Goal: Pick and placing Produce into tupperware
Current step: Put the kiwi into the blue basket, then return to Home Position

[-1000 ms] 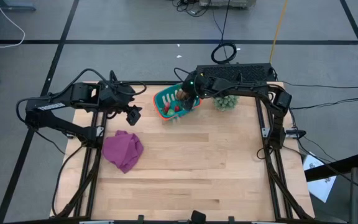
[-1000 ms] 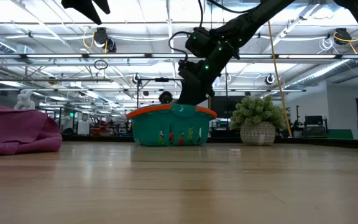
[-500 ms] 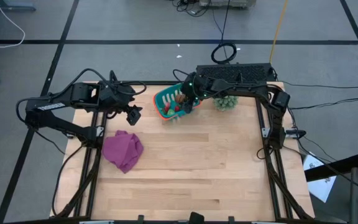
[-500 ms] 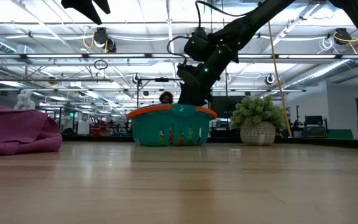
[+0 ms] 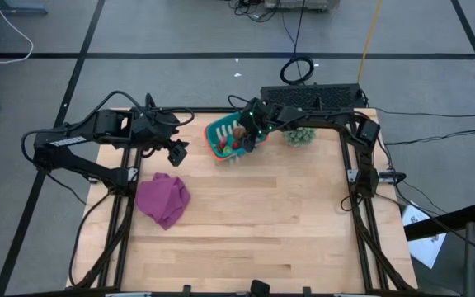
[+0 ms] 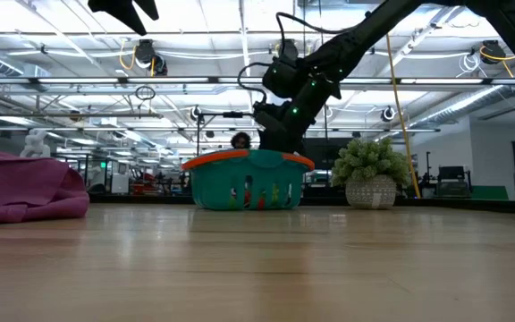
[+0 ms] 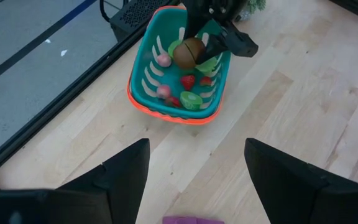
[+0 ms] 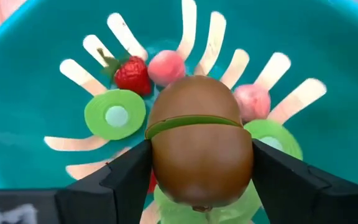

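The right arm reaches from the table's right side across its far edge, its wrist bent down so that the right gripper (image 5: 242, 134) hangs inside the teal tupperware (image 5: 218, 132), which sits at the far middle of the table. Its 2 fingers (image 8: 124, 177) flank the brown oval fruit (image 8: 199, 144), a kiwi with a green seam around its middle; the right wrist view shows the fruit between the pads, but whether they clench it or have just let go cannot be told. In the left wrist view the kiwi (image 7: 189, 52) sits at the basket's far end, above the other produce.

Below it lie a strawberry (image 8: 131, 73), 2 pink round pieces (image 8: 166, 65), and 3 light green slices (image 8: 115, 114) on the basket floor.

The left arm waits over the table's far left, elbow folded, with the left gripper (image 5: 176, 153) raised above the wood and its fingers spread apart, holding nothing. A purple cloth (image 5: 163, 199) lies near it on the left, and a spiky potted plant (image 5: 300, 134) stands just right of the basket.

Against 1 second ago, the right wrist in the low view has shifted slightly lower over the basket rim (image 6: 249, 159); the left arm, cloth and plant have not moved.
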